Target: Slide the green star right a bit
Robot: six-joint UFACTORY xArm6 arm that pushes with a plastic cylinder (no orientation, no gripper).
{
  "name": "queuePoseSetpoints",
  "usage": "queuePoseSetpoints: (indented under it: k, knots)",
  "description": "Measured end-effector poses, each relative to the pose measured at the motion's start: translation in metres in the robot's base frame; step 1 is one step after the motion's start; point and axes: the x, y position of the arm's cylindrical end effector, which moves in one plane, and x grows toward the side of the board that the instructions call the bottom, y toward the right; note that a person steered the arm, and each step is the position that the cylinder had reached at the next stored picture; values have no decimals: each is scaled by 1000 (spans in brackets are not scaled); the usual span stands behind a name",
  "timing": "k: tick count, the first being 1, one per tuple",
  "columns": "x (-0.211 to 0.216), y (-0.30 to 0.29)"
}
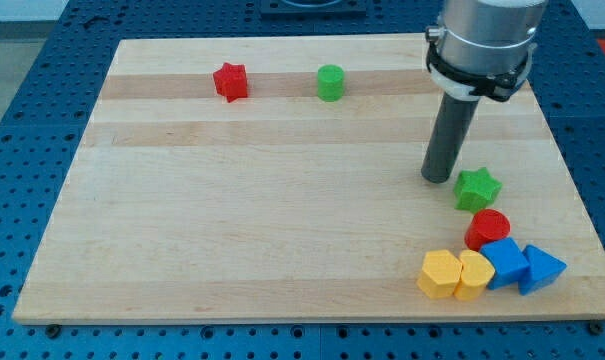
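Observation:
The green star lies on the wooden board at the view's right, just above a red cylinder. My tip rests on the board just left of the star, slightly above its middle, with a small gap or light contact that I cannot tell apart. The dark rod rises from the tip to the grey arm body at the view's top right.
A red star and a green cylinder sit near the view's top. At the bottom right lie two yellow blocks, a blue block and a blue triangle. The board's right edge is close to the star.

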Motion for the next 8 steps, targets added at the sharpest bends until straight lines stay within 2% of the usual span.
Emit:
queuePoseSetpoints:
  k: [2,5,8]
  knots:
    - [40,13]
    - [43,21]
    - [28,31]
